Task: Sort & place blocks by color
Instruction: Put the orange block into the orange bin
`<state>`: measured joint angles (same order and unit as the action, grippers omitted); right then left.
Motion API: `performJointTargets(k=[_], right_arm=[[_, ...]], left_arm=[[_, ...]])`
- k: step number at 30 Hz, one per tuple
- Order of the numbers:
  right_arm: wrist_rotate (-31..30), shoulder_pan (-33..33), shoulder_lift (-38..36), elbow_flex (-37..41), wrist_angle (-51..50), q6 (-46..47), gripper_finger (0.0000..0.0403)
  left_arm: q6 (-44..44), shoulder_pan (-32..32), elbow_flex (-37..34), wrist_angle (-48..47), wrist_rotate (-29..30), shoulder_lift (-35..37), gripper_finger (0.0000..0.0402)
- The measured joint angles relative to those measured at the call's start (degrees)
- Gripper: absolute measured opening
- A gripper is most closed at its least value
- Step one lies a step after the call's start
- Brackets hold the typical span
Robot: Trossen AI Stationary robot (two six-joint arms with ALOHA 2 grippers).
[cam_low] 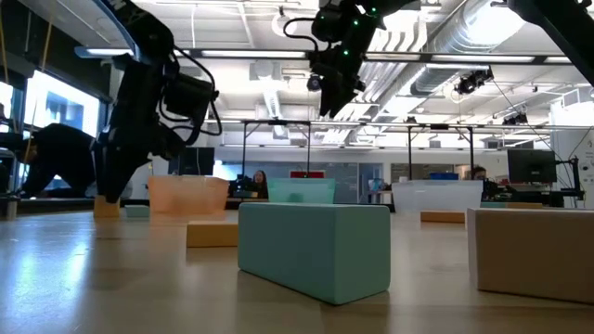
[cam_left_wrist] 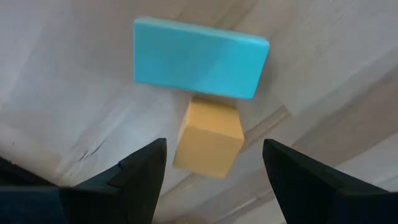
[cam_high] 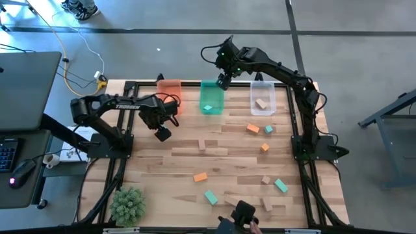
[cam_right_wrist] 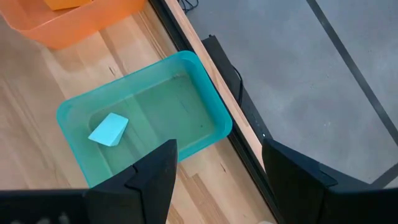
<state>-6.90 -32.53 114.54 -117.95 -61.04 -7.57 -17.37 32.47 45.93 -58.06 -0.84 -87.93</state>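
My left gripper (cam_left_wrist: 214,165) is open and points down over the table's left part (cam_high: 162,133). Just below it an orange block (cam_left_wrist: 208,138) stands on end on the wood, one side touching a teal block (cam_left_wrist: 199,58); the fingers stand apart from both. My right gripper (cam_right_wrist: 217,171) is open and empty, hovering above the green bin (cam_high: 211,97), where one teal block (cam_right_wrist: 109,129) lies on the floor. More orange (cam_high: 253,129), teal (cam_high: 281,185) and tan (cam_high: 266,180) blocks lie scattered on the table's right and near parts.
The orange bin (cam_high: 170,91), green bin and clear bin (cam_high: 262,97) stand in a row along the far edge; a tan block (cam_high: 262,103) lies in the clear one. A small plant (cam_high: 128,205) sits at the near left corner and a camera mount (cam_high: 242,214) at the near edge.
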Motion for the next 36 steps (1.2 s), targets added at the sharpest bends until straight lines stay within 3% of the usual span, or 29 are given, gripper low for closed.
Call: performJointTargets(k=[7,19,27,36], right_arm=[[0.0,0.0,0.0,0.0,0.0,0.0,0.0222],[0.0,0.0,0.0,0.0,-0.9,0.0,0.0222],[1.2,1.2,0.0,0.0,-3.0,0.2,0.0222],[1.2,4.1,-0.8,0.1,-6.5,4.4,0.0222]], left_arm=[[0.3,0.0,0.0,0.9,0.0,-1.6,0.0238],[1.6,0.0,0.1,0.5,-0.1,-1.4,0.0103],[1.5,0.0,0.1,0.7,-1.6,2.3,0.0099],[-0.5,0.0,0.1,2.8,-4.0,12.6,0.0102]])
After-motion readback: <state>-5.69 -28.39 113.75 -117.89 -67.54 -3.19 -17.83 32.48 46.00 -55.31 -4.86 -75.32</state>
